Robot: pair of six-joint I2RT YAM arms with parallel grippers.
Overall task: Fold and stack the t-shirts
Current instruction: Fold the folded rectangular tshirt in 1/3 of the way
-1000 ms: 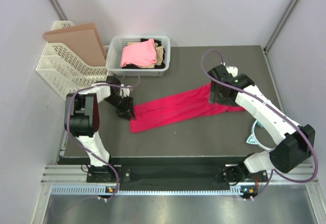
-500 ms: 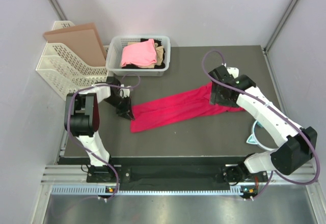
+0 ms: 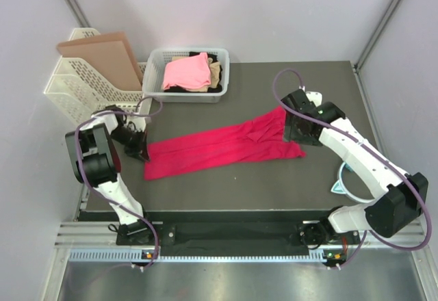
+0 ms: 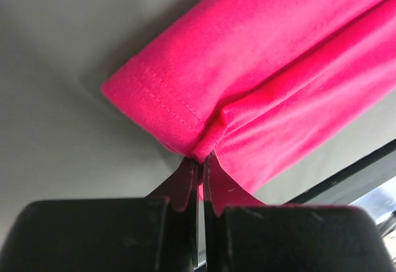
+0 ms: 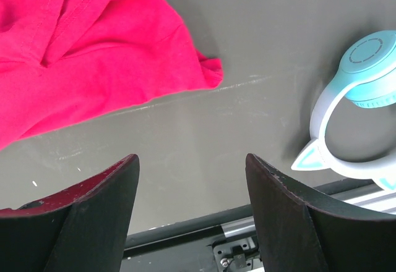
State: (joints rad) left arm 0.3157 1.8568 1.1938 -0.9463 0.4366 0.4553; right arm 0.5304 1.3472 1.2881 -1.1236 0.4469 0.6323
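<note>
Jaws of the left gripper [image 4: 199, 168] were pressed together on the hem at the left end of the crimson t-shirt [image 3: 222, 147], with the stitched edge bunched right at the fingertips. That shirt lay as a long, rumpled band across the middle of the dark table [image 3: 274, 185], running from the near left up toward the far right. The right gripper [image 5: 192, 173] hung over the table just near of the shirt's right end, its fingers spread apart with nothing between them and only bare table below.

Turquoise-and-white headphones [image 5: 365, 80] lay at the right edge of the table, apart from the shirt. At the far left of the table stood a white mesh basket [image 3: 154, 65] holding a pink t-shirt [image 3: 185, 73] on top, with a tan t-shirt [image 3: 216, 75] and a black t-shirt [image 3: 214, 59] showing beside and beneath it. Left of the basket was a white file rack [image 3: 75, 96] with a brown board [image 3: 102, 58] leaning in it.
</note>
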